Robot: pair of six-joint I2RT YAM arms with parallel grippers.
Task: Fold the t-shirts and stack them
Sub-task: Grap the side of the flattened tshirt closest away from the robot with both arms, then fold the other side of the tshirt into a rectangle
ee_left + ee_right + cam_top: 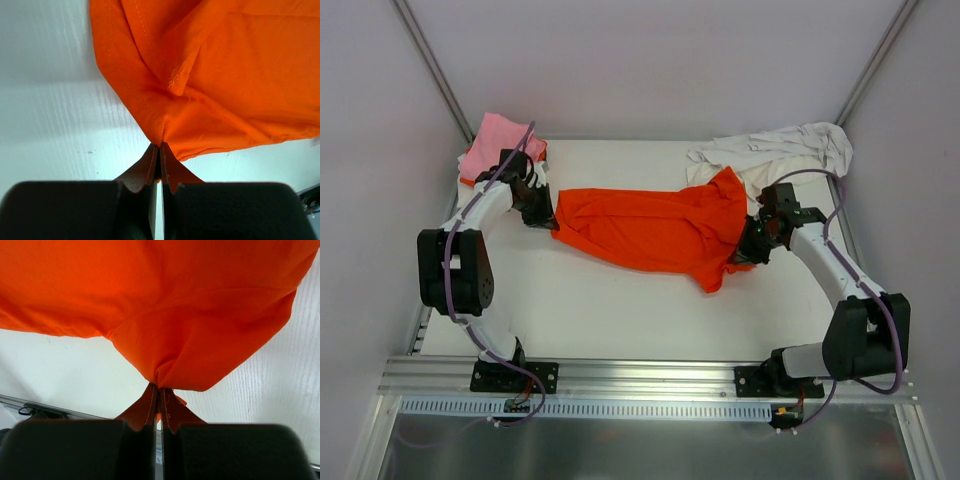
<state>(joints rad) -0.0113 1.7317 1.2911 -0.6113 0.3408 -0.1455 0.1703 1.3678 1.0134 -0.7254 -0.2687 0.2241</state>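
A bright orange t-shirt (655, 228) hangs stretched between both arms across the middle of the table. My left gripper (548, 214) is shut on its left end; in the left wrist view the cloth (210, 75) bunches into the closed left gripper (160, 150). My right gripper (750, 243) is shut on the right end, where the orange cloth (165, 305) gathers into the pinched right gripper (159, 392). A folded pink t-shirt (490, 143) lies at the back left on a folded orange one (538, 150). A crumpled white t-shirt (775, 152) lies at the back right.
The white table (620, 310) is bounded by grey walls on three sides, with metal rails (650, 375) at the near edge. The left arm's base (541, 377) and the right arm's base (752, 381) stand near the front corners.
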